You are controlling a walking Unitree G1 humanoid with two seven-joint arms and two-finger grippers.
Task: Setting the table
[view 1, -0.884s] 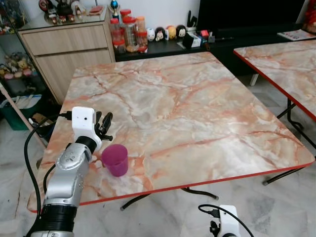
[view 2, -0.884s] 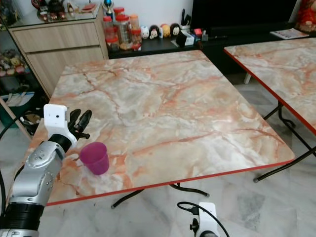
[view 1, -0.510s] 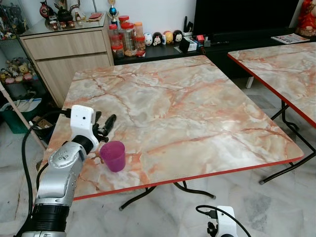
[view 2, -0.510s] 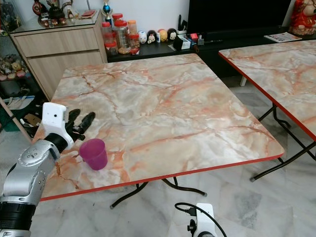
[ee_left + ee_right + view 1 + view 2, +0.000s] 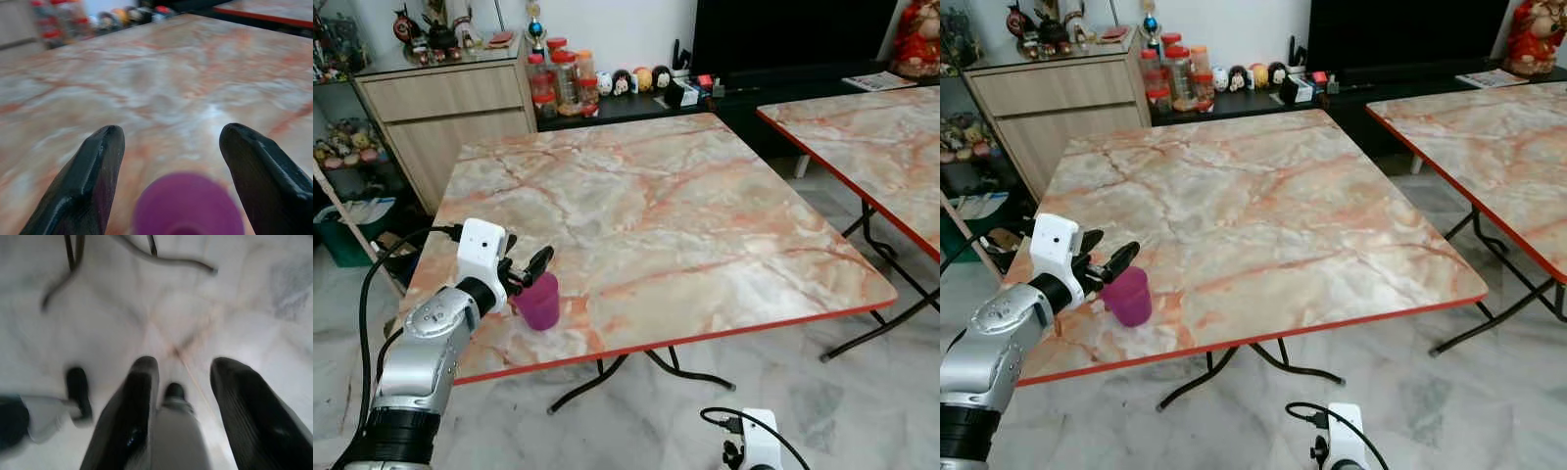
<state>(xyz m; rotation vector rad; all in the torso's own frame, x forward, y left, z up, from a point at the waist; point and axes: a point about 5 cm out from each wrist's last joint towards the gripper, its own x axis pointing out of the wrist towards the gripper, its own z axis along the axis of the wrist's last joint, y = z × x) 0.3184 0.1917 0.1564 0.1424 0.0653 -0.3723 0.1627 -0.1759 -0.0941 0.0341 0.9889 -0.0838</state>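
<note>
Setting is at an early stage: one small magenta plastic cup stands upright near the front-left edge of the orange-veined marble tabletop, the left end effector spread open and apparently astride it, no other tableware laid.

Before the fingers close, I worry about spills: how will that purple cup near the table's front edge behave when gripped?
The purple cup looks like thin plastic, so probably light and slightly squeezable. It narrows toward its base, so a sideways nudge from the open left gripper might tip or slide it on the glossy marble table. Whether it holds liquid cannot be seen.
</note>
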